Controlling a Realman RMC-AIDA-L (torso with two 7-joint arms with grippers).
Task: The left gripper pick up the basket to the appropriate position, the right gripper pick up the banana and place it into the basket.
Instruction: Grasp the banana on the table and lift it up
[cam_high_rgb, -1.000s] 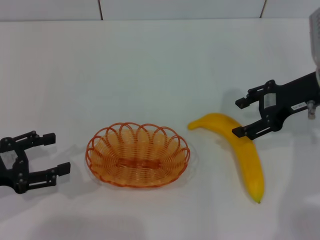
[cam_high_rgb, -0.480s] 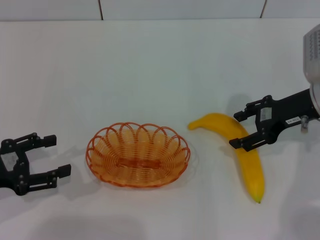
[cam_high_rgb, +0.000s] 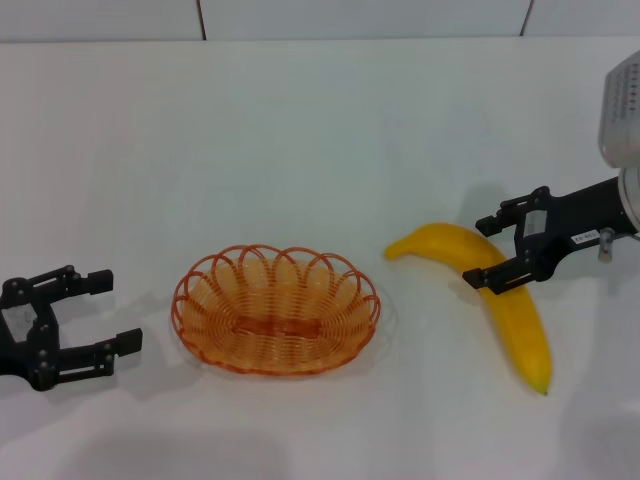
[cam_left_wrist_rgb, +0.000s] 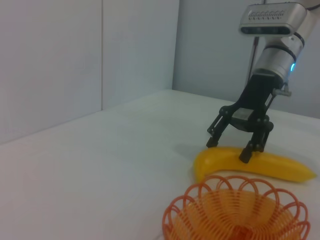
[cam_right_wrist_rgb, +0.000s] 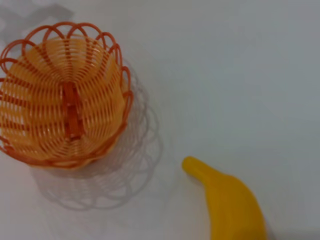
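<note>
Right end effector (cam_high_rgb: 490, 249), fingers apart, straddling banana (cam_high_rgb: 500, 300); left end effector (cam_high_rgb: 85, 315) spread beside basket (cam_high_rgb: 275, 308). Risk: off-centre closing could roll the banana away.

Our right gripper (cam_high_rgb: 492, 250) reaches in from the right side of the head view on a black wrist, with the white-grey arm housing above and behind it. Its two fingers are spread apart, one farther from us and one nearer, and a small white label shows on its body. From the left wrist view the same gripper (cam_left_wrist_rgb: 231, 150) points steeply downward, fingers parted; whether the tips touch anything beneath we cannot quite tell. Our left gripper (cam_high_rgb: 112, 310) sits low at the left edge of the head view, fingers spread wide and pointing toward the middle, level with the surface.
</note>
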